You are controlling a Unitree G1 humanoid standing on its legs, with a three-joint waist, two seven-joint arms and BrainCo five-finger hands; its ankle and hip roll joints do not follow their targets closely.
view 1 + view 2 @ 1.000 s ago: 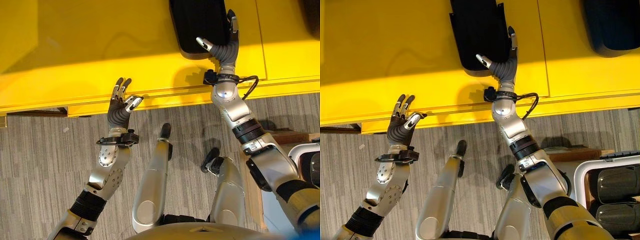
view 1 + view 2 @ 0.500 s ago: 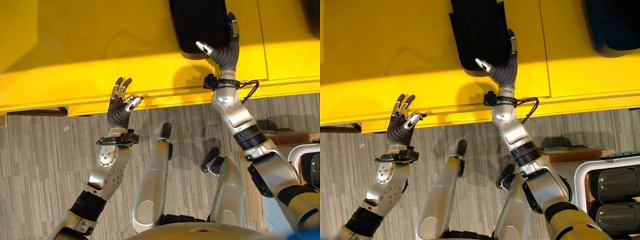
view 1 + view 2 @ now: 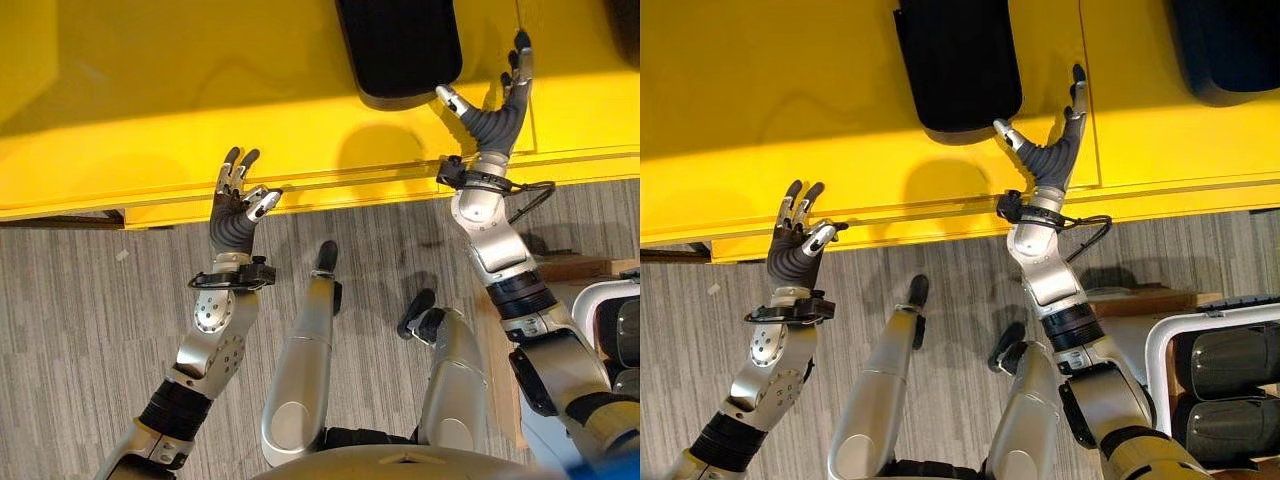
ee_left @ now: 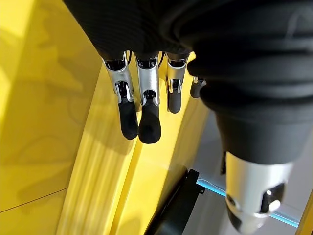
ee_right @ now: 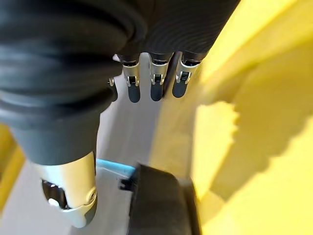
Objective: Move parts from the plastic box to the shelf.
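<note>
Two black parts (image 3: 398, 48) on shelf (image 3: 150, 100); both hands' fingers (image 3: 519, 62) spread, empty.

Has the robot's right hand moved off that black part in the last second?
Yes. The right hand has let go and shifted to the robot's right of the black part, fingers spread over the yellow shelf.

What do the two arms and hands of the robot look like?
Both arms are silver-grey metal with black joint rings. The left hand and right hand each have a dark ribbed cover, silver fingers with dark tips, and a thumb. A black clamp circles each wrist.
</note>
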